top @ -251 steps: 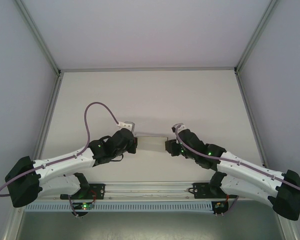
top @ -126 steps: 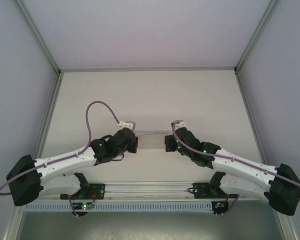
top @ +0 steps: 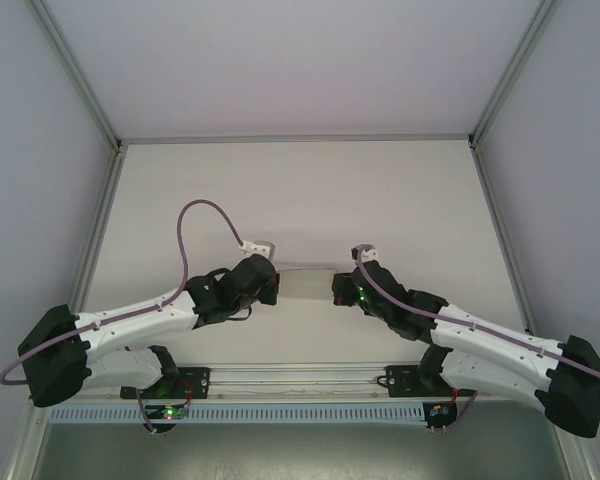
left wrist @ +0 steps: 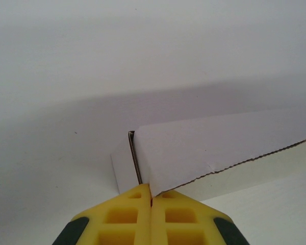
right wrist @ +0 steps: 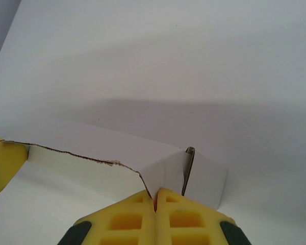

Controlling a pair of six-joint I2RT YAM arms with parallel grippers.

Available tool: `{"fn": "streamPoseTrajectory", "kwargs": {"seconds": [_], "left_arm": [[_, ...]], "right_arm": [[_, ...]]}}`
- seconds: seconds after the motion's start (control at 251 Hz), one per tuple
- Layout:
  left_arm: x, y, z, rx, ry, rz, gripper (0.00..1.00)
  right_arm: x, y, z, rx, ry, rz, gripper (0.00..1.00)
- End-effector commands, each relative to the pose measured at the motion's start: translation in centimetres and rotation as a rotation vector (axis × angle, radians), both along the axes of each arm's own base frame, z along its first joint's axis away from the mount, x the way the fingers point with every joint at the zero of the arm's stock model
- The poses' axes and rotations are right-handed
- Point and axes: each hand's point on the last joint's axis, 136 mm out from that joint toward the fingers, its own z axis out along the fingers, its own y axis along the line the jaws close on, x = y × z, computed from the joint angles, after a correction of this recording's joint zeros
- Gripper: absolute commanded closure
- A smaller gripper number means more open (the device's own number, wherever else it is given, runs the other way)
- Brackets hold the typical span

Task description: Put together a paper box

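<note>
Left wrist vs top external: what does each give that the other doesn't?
Left wrist: the yellow fingers pinched shut on a wall of the paper box, its rough cut edge, and a flap tucked in at the corner. Top external: the left gripper and right gripper holding opposite ends of the box over the table. Shared: the left gripper shut on the box.

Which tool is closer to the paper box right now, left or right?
Neither, it's a tie. The left tool is shut on the paper box at its left end, and the right tool is shut on its right end.
</note>
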Motion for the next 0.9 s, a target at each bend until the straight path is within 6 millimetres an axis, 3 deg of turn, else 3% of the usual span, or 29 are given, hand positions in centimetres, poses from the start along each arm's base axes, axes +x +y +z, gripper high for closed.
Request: {"fn": "streamPoseTrajectory", "kwargs": {"seconds": [0.0, 0.136, 0.287, 0.431, 0.479, 0.555, 0.734, 0.894], "left_arm": [[-2.9, 1.8, -3.7, 0.112, 0.132, -0.029, 1.0], [-2.9, 2.1, -3.6, 0.104, 0.127, -0.013, 1.0], [-2.9, 2.1, -3.8, 0.116, 0.134, -0.006, 1.0], [-2.9, 2.0, -3.9, 0.128, 0.14, -0.012, 1.0], [-2.8, 2.0, -3.9, 0.127, 0.141, -0.011, 1.0], [-2.8, 2.0, -3.9, 0.128, 0.139, -0.009, 1.0], [-2.8, 2.0, -3.9, 0.129, 0.142, -0.009, 1.0], [-2.8, 1.9, -3.9, 0.131, 0.14, -0.012, 1.0]], "right_arm": [[-0.7, -2.3, -0.7, -0.089, 0.017, -0.024, 1.0], [-1.1, -2.7, -1.9, -0.106, 0.056, 0.0, 1.0], [-2.1, -4.1, -5.1, -0.204, 0.133, -0.008, 1.0], [-2.1, -5.4, -6.0, -0.253, 0.142, -0.054, 1.0], [-2.1, -5.1, -5.8, -0.248, 0.135, -0.037, 1.0], [-1.8, -5.4, -4.6, -0.254, 0.1, -0.042, 0.89], [-0.9, -4.8, -1.4, -0.227, -0.007, -0.008, 0.84], [-0.8, -3.4, -0.7, -0.208, -0.028, 0.058, 0.78]]}}
